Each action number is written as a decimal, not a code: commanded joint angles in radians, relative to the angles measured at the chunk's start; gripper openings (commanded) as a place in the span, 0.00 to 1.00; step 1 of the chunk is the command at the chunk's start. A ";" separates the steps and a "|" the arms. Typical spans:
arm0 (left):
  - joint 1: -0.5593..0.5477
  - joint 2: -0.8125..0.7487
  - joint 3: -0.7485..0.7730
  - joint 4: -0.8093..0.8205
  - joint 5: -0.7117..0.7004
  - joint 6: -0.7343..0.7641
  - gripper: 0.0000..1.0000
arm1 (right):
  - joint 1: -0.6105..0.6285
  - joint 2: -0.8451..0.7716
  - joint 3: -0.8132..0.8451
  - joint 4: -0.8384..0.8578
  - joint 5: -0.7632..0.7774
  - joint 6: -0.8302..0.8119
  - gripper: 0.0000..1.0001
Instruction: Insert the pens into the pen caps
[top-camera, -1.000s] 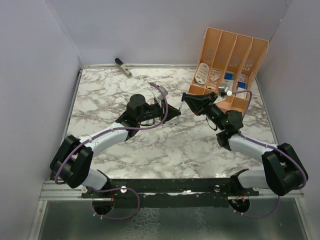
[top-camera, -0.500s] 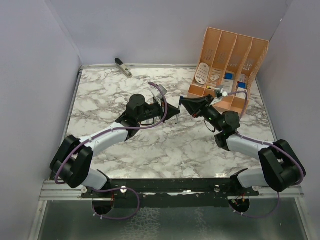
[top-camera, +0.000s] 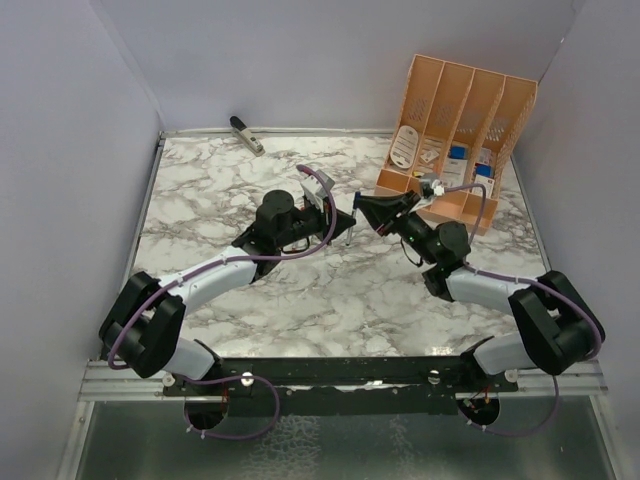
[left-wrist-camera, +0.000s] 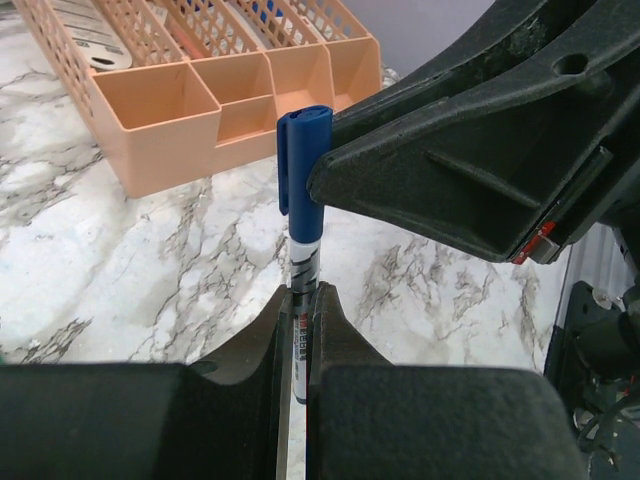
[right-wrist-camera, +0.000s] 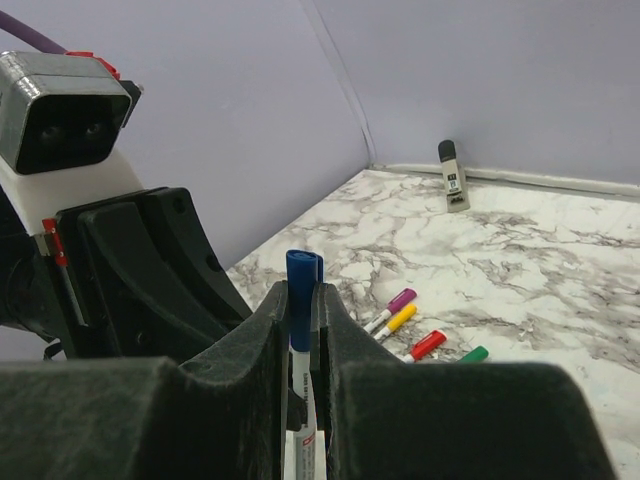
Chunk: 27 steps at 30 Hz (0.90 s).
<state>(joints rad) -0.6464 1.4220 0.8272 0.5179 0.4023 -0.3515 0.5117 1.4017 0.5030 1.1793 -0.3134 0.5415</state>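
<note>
Mid-worktop (top-camera: 300, 290), both arms meet tip to tip. The left end effector (left-wrist-camera: 300, 300) is closed tight on the barrel of the blue pen (left-wrist-camera: 304, 265), which points up out of its fingers. The right end effector (right-wrist-camera: 303, 297) is pinched on the blue cap (right-wrist-camera: 303, 268), which sits over the pen's tip (can't tell how deep it's seated). The purple pen (right-wrist-camera: 401, 299), yellow pen (right-wrist-camera: 399, 320), red pen (right-wrist-camera: 428, 344) and green pen (right-wrist-camera: 474, 353) lie side by side on the worktop beyond. The orange organiser (top-camera: 460, 110) is back right and the grey tool (top-camera: 246, 133) is by the far wall, neither in the way.

To finish this one cleanly, I'd keep cap and barrel on one axis and push straight along the pen with no side load. The left grip sits around the middle of the barrel, so any skew would likely lever the pen in the fingers. Press until the cap stops, then release the cap side first.
</note>
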 joint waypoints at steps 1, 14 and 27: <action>0.014 -0.092 0.059 0.219 -0.176 0.043 0.00 | 0.059 0.054 -0.044 -0.149 -0.056 -0.030 0.01; 0.022 -0.132 0.049 0.278 -0.295 0.062 0.00 | 0.150 0.079 -0.008 -0.309 0.055 -0.116 0.01; 0.035 -0.133 0.013 0.168 -0.327 0.066 0.00 | 0.160 0.037 0.003 -0.360 0.150 -0.140 0.01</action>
<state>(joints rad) -0.6209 1.2903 0.8497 0.7410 0.1261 -0.2996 0.6685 1.4860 0.4885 0.8749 -0.2298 0.4431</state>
